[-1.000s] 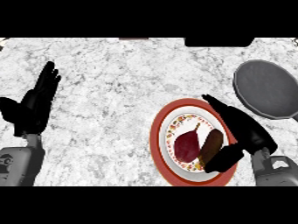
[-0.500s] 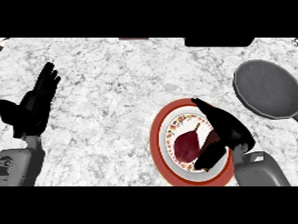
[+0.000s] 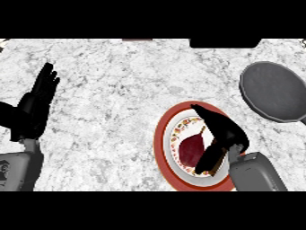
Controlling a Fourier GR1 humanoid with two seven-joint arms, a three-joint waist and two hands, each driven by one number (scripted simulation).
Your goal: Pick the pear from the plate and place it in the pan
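Note:
A dark red pear [image 3: 191,148] lies on a white plate with a red rim [image 3: 163,143] at the lower right of the counter, its stem pointing up and right. My right hand [image 3: 223,134] hovers over the plate's right half, fingers stretching up and left toward the plate's far rim; the thumb points down and left beside the pear's right side. The pear is not lifted. A dark grey pan [image 3: 275,91] sits at the upper right, its handle running toward the right edge. My left hand [image 3: 29,112] rests open at the left, fingers up.
The counter is white and grey marble [image 3: 128,90]. A dark object [image 3: 225,42] sits at the far edge, top right of centre. Patterned corners show at the far left and right.
My right hand has moved left over the plate and brought its thumb beside the pear, covering the plate's right half. The left hand and pan have stayed put.

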